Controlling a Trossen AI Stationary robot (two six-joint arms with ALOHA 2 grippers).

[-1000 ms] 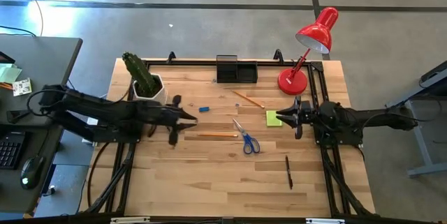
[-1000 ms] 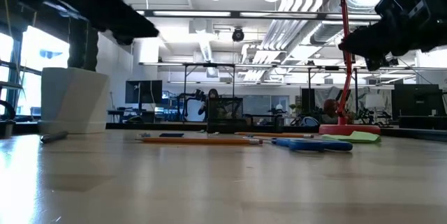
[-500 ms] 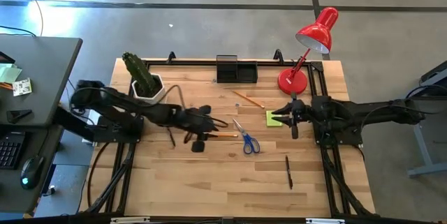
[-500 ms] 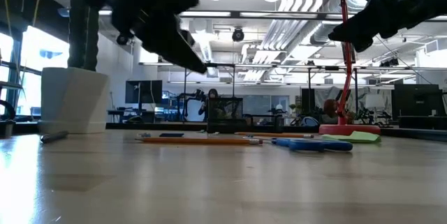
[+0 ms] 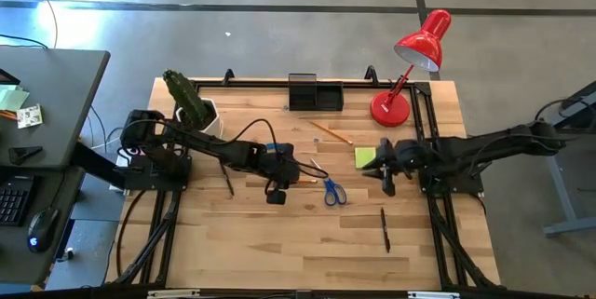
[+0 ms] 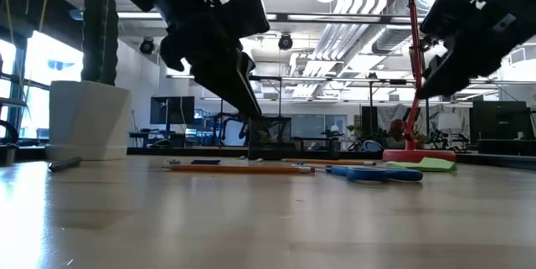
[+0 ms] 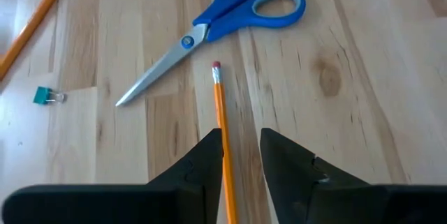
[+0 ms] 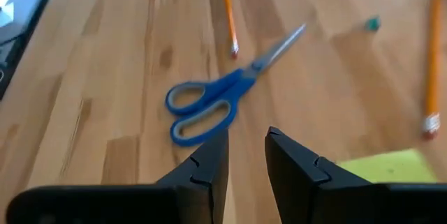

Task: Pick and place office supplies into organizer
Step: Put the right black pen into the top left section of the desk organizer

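In the second before this moment we saw the left arm sweep from beside the cactus pot out to the middle of the table, and its left end effector now hung low over the pencil, one finger on each side of the shaft with a narrow gap between them, not yet pinching it as far as we could tell. We judged from this that the pencil had been chosen as the first item, and that a grasp was about to begin. The left arm stretched long and low across the table, wrist tipped down toward the wood. The scissors lay just beyond the pencil's eraser end, and a small blue clip lay off to one side. The right end effector had edged away from the sticky-note pad toward the scissors; it hovered above the table with fingers slightly parted and empty. The organizer stood at the far edge, well apart from both arms, and a dark pen lay nearer the front edge.
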